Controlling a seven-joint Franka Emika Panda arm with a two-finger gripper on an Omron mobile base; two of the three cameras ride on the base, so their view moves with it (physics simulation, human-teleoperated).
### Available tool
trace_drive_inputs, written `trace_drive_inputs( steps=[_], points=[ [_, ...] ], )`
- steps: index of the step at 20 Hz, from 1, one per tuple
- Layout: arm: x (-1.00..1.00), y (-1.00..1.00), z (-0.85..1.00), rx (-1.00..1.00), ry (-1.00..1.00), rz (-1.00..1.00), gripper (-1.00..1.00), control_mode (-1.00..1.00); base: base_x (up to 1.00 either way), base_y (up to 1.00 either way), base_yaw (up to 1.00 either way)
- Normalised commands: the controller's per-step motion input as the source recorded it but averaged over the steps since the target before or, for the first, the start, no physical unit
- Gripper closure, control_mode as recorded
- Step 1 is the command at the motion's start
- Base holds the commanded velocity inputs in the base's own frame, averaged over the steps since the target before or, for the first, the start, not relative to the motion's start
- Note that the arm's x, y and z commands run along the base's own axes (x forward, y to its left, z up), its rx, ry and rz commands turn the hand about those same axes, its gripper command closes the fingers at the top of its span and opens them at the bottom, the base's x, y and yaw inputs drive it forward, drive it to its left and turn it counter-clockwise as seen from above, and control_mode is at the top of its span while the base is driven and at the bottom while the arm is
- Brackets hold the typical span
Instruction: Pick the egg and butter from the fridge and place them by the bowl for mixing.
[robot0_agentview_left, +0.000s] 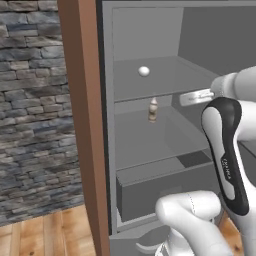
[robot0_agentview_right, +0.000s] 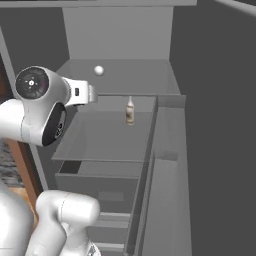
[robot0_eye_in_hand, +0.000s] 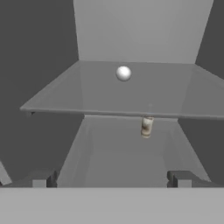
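The fridge (robot0_agentview_left: 145, 165) stands open, its plain grey inside showing two flat shelves and a boxy drawer (robot0_agentview_left: 165, 192) below them. The egg (robot0_agentview_left: 144, 71) lies on the upper shelf (robot0_agentview_left: 165, 82), toward the back and near the middle of it, clear of the walls; in the hand view the egg (robot0_eye_in_hand: 123, 73) sits a little above centre. It looks like a round white ball, so no long axis or pointing direction can be made out. On the shelf below stands a small tan bottle (robot0_agentview_left: 153, 110), upright, its neck upward; in the hand view its top is cut off by the front edge of the upper shelf. The end effector (robot0_eye_in_hand: 111, 178) is spread wide and empty, its two dark fingertips (robot0_eye_in_hand: 43, 179) far apart at the bottom of the hand view, aimed into the fridge at about the level of the upper shelf's front edge and well short of the egg. A brown wooden panel (robot0_agentview_left: 82, 125) and a stone wall (robot0_agentview_left: 30, 100) lie left of the fridge.
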Motion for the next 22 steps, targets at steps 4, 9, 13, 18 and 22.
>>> trace_drive_inputs(
  steps=[4, 9, 13, 18, 22],
  points=[
    [0.18, 0.02, 0.15, -0.06, 0.0, -0.01, -1.0, -1.0, 0.0, 0.0, 0.0],
    [0.3, 0.01, 0.07, 0.0, 0.0, 0.0, -1.0, -1.0, 0.0, 0.0, 0.0],
    [0.39, 0.0, 0.0, 0.0, 0.0, -0.01, -1.0, -1.0, 0.0, 0.0, 0.0],
    [0.51, 0.17, 0.05, 0.0, 0.0, -0.05, -1.0, -1.0, 0.0, 0.0, 0.0],
    [0.54, 0.21, 0.11, 0.0, 0.02, -0.03, -1.0, -1.0, 0.0, 0.0, 0.0]
  ],
)
